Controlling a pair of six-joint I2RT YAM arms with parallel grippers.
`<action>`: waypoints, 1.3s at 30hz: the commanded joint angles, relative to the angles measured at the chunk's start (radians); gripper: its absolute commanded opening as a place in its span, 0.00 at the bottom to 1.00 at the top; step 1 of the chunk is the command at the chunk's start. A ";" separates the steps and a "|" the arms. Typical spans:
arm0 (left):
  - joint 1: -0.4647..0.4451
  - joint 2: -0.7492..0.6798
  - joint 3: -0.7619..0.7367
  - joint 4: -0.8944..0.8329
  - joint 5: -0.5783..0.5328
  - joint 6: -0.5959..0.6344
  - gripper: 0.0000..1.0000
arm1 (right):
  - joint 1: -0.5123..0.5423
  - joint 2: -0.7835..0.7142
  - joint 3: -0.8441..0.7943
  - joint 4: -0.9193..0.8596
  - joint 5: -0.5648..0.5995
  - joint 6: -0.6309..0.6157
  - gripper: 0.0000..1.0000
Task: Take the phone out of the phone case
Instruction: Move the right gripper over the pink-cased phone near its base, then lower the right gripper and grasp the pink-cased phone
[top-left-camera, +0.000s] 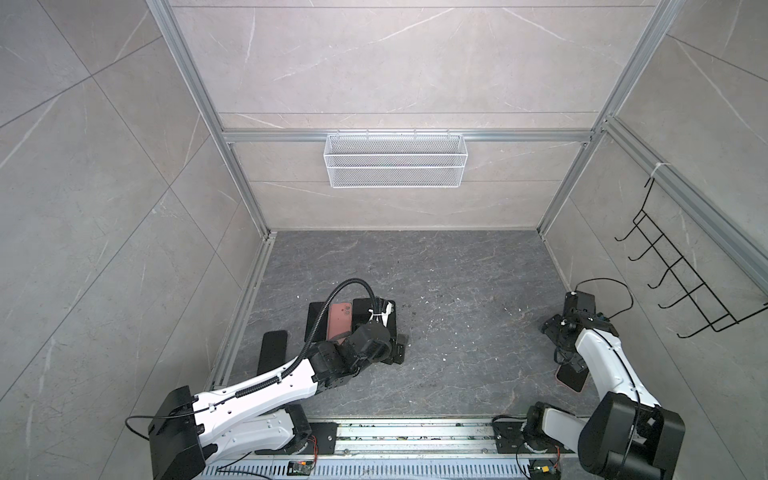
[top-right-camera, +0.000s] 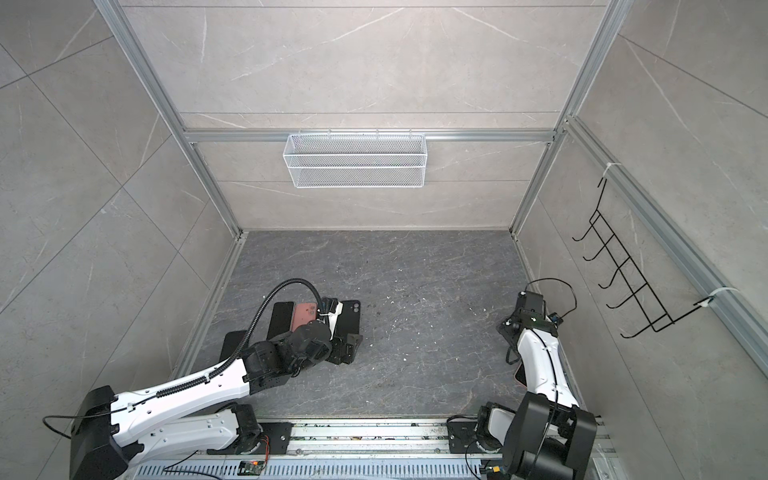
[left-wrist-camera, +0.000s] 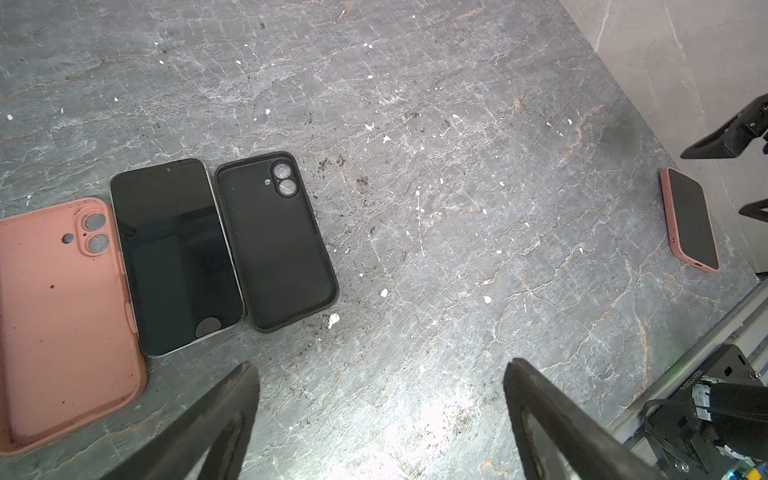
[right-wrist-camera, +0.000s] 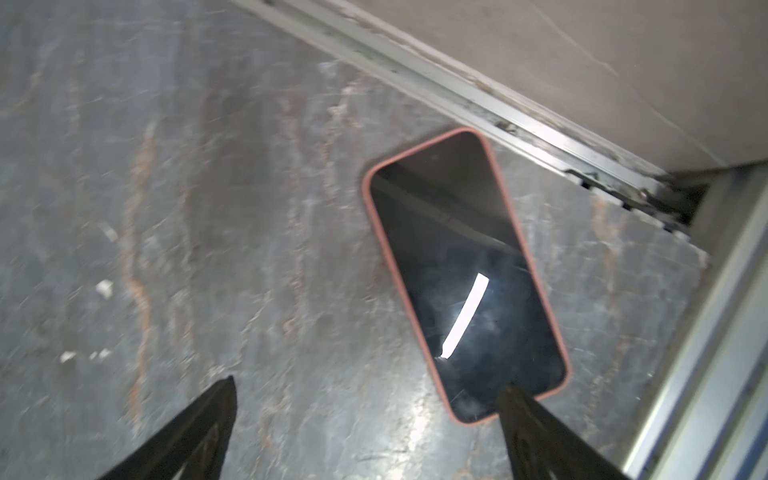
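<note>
Over the gray bench (left-wrist-camera: 457, 166), the left hand (left-wrist-camera: 381, 363) and right hand (right-wrist-camera: 368, 383) hung wide open, holding nothing. The phone (right-wrist-camera: 461, 270) lay in its pink phone case (left-wrist-camera: 667, 208) by the right hand. Writing on a bracket (left-wrist-camera: 694, 384) was too small to read.

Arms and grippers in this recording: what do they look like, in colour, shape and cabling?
Both the left arm and the right arm have white shell links with black joint housings. A black corrugated conduit arcs over the left one, tied with a white zip tie; a thin black cable loops off the right. The left gripper and right gripper have dark, tapering fingers.
</note>
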 joint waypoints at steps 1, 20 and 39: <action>0.000 0.005 -0.010 0.051 0.016 0.017 0.94 | -0.059 0.007 -0.016 0.020 0.009 -0.010 1.00; 0.002 0.045 -0.006 0.083 0.039 0.009 0.94 | -0.262 0.046 -0.090 0.091 -0.078 -0.043 1.00; 0.002 0.015 -0.030 0.089 0.046 0.003 0.93 | -0.311 0.131 -0.103 0.121 -0.116 -0.046 1.00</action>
